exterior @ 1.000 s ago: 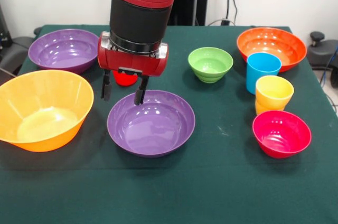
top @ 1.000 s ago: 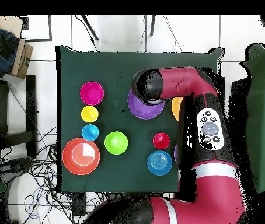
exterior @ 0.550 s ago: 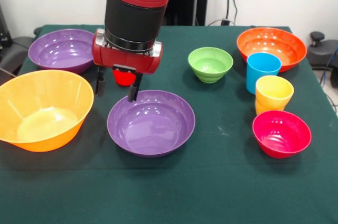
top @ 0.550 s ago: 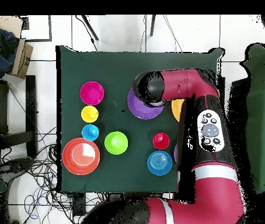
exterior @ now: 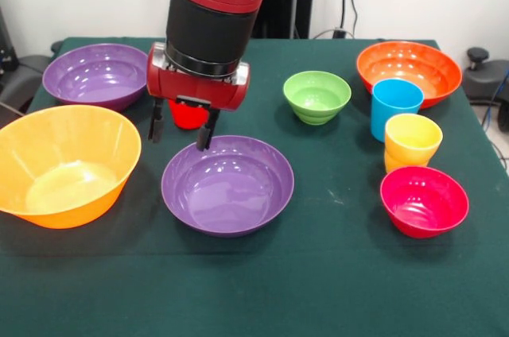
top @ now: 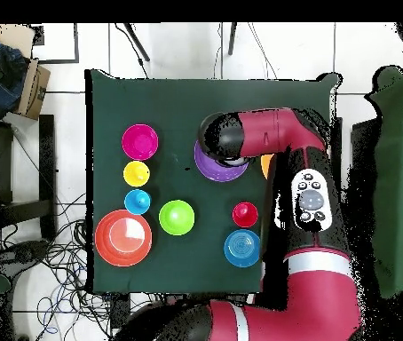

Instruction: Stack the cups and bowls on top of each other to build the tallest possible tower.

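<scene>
The gripper point(exterior: 180, 125) is seen hanging above the table point(exterior: 334, 273), its two dark fingers point(exterior: 204, 132) held apart and empty, both well above the rim of the near purple bowl point(exterior: 227, 183); neither finger touches the rim. In the front view, with this purple bowl taken as the centre of the clock, the big yellow-orange bowl point(exterior: 62, 162) is found at 9 o'clock, just beside it, a second purple bowl point(exterior: 97, 75) at about 10 o'clock, the red cup point(exterior: 186, 115) at 11 o'clock behind the gripper and partly hidden by it, the green bowl point(exterior: 316, 96) at 1 o'clock, and the orange bowl point(exterior: 409, 71) at 2 o'clock, well apart. The light blue cup point(exterior: 395, 106) and the yellow cup point(exterior: 411, 142) stand near each other at about 2 to 3 o'clock, and the pink bowl point(exterior: 423, 200) lies at 3 o'clock. In the overhead view a blue bowl point(top: 242, 249) is also seen near the red cup. Nothing is stacked yet, so the tower is judged as not begun. All the pieces look like light, stiff, glossy plastic, so they are probably slippery and can slide or tip when pushed. The bowl is best taken by its thin rim, one finger inside and one outside. A cup can be pinched on its wall near the top.
</scene>
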Tool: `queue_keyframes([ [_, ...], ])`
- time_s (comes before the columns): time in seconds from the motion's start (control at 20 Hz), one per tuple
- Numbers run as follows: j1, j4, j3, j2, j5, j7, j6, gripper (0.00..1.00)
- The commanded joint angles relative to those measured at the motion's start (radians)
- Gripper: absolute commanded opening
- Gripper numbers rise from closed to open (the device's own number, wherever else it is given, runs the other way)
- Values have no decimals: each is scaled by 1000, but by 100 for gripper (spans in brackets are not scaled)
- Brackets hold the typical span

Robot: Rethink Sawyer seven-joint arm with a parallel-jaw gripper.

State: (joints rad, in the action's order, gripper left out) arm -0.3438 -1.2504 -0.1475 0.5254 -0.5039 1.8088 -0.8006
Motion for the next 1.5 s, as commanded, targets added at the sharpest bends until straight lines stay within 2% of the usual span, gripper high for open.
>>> queue_keyframes([
  [0.05, 36, -112, -5, -31, 18, 118, 77, 100],
  [0.6, 64, -115, 10, -41, 49, 125, 86, 100],
  [1.5, 160, -83, 70, -58, 102, 164, 42, 100],
])
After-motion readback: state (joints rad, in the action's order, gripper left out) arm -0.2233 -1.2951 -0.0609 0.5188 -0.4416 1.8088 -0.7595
